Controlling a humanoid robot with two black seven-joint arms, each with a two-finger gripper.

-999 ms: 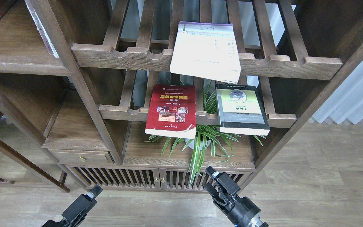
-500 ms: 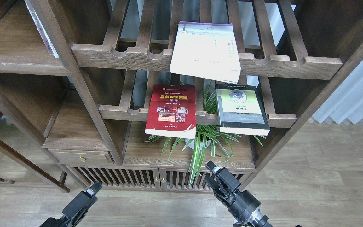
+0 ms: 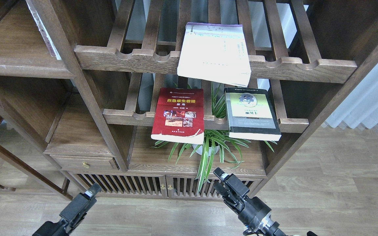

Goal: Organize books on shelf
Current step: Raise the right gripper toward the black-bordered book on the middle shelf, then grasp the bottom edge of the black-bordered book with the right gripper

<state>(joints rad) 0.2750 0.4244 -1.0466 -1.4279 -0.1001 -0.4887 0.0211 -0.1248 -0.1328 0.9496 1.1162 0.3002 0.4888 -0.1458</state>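
- While both arms hang low near the floor, right gripper (image 3: 218,179) has fingers a bit apart, holding nothing; left gripper (image 3: 92,191) too end-on, can't tell.
- Cream-white book (image 3: 214,54) lies on upper slatted rack (image 3: 126,59), overhanging front rail.
- Red book (image 3: 178,114) & black-grey book (image 3: 252,113) on lower slatted rack (image 3: 123,117), spider plant (image 3: 213,144) between/below.

Pretty bright, even daylight overall, looks like it's coming from the right where the white curtain (image 3: 369,98) glows. The cream book (image 3: 213,54) is blown out, cover text mostly washed away. Red book (image 3: 179,114) and black-grey book (image 3: 251,113) are exposed fine and sharp. Deep shade inside the left cubbies and under the slatted racks (image 3: 215,64). Soft shadows only, nothing hard. Focus is decent across the frame, and the straight rails bend a little toward the edges.
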